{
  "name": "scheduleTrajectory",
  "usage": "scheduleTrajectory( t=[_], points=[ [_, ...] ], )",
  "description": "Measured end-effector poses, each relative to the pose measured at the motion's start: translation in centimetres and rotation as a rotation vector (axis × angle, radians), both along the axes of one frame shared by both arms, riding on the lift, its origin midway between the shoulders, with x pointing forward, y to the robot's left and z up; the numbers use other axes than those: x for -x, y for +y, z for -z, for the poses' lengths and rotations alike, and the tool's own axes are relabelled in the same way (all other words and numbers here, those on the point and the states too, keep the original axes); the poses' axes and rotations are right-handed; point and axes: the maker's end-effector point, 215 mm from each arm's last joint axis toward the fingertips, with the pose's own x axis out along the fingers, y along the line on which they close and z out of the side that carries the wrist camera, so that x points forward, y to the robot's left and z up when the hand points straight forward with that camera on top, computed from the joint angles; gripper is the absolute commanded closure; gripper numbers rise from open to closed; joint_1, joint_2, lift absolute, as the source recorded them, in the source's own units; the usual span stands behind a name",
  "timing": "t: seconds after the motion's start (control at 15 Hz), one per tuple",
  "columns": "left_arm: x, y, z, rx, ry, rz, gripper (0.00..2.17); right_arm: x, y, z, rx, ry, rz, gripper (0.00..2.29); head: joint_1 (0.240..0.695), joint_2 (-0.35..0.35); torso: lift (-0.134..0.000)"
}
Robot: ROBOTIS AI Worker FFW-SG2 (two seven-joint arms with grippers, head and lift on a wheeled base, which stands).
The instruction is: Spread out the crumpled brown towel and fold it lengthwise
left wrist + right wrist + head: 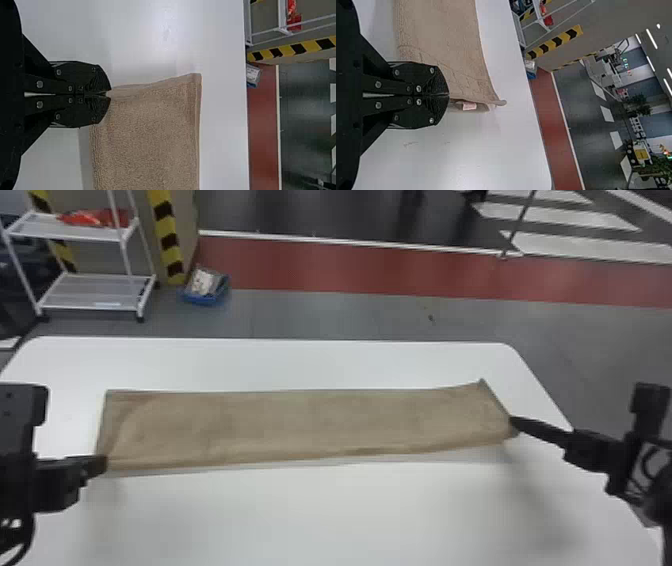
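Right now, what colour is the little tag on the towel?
The tag is pale pink, clearest in the right wrist view.

Count: one brown towel (310, 422); one towel label (469, 106); two grippers: left gripper (106, 464), right gripper (512, 420); one table (320, 515); one wheeled rack (125, 252); two rack shelves (90, 292); one blue bin (207, 300).

I can pass over white table (320, 515), near or far; between, left gripper (104, 464), towel (310, 422) and right gripper (513, 422) block me.
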Motion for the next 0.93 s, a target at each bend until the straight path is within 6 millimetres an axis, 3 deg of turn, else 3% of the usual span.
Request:
scheduleTrajectory(
  t=[0.33, 0.53, 0.6, 0.67, 0.73, 0.8, 0.87, 0.93],
  points=[
    [1.6, 0.0, -0.3, -0.013, 0.004, 0.008, 1.79, 3.9, -1.5, 0.1, -0.04, 0.001, 0.035, 1.48, 0.695, -0.19, -0.125],
    [2.1, -0.6, -0.1, -0.018, 0.015, 0.018, 1.78, 4.1, -2.3, -0.2, -0.024, -0.014, 0.042, 1.47, 0.695, -0.205, -0.125],
    [2.3, -0.8, 0.0, -0.021, 0.019, 0.022, 1.68, 3.8, -2.3, -0.2, -0.016, -0.017, 0.039, 1.38, 0.695, -0.21, -0.125],
    [2.6, -0.9, 0.1, -0.029, 0.022, 0.025, 1.45, 3.5, -2.1, -0.2, -0.002, -0.023, 0.034, 1.26, 0.695, -0.211, -0.125],
    [3.0, -1.0, 0.0, -0.036, 0.023, 0.026, 0.9, 3.2, -1.9, -0.1, 0.008, -0.026, 0.028, 0.95, 0.695, -0.21, -0.125],
    [3.2, -1.0, -0.2, -0.041, 0.017, 0.026, 0.24, 3.0, -1.6, 0.0, 0.013, -0.029, 0.022, 0.38, 0.695, -0.208, -0.125],
    [3.3, -0.9, -0.5, -0.043, 0.01, 0.025, 0.07, 2.9, -1.3, 0.1, 0.013, -0.032, 0.02, 0.06, 0.695, -0.205, -0.125],
    [3.3, -0.7, -0.8, -0.044, 0.001, 0.022, 0.07, 2.8, -1.1, 0.0, 0.008, -0.038, 0.021, 0.05, 0.695, -0.196, -0.125]
  ],
)
